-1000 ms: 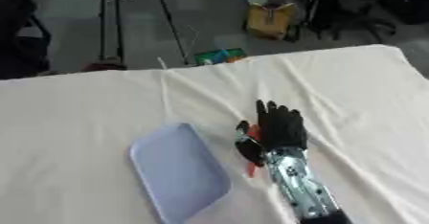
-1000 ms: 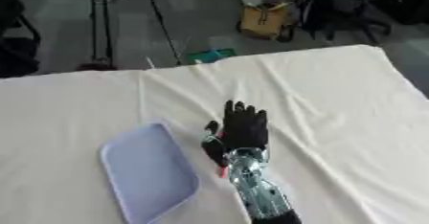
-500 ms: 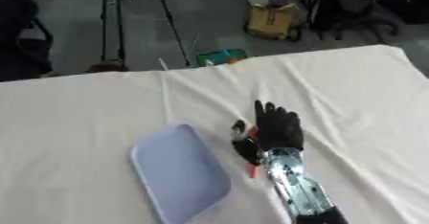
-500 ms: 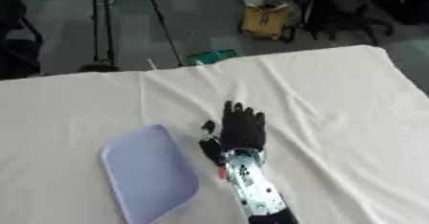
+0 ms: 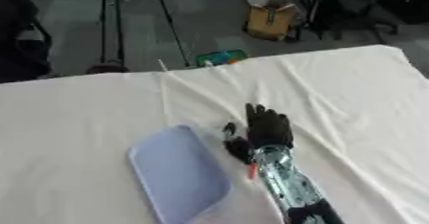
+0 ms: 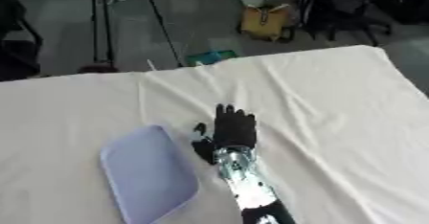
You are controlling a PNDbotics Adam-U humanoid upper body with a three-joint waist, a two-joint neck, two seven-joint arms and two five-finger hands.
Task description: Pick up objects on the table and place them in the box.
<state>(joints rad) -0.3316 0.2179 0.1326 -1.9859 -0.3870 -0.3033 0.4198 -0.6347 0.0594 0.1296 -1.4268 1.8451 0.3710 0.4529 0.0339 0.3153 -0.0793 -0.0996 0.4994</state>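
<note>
A pale blue shallow box lies on the white cloth at the near left. My right hand rests just right of the box's far corner, palm down on the cloth. Its fingers are straight and point away from me, and its thumb sticks out toward the box. The hand is open and I see nothing held in it. The silver forearm runs back to the bottom edge. A small red bit shows beside the wrist; what it is I cannot make out. My left hand shows in neither view.
The white cloth is creased, with folds running past the hand. Beyond the table's far edge, on the floor, are a green and blue thing, a tripod and a yellow-brown bag.
My right hand has shifted slightly toward the box and a little nearer to me. The box has stayed put.
</note>
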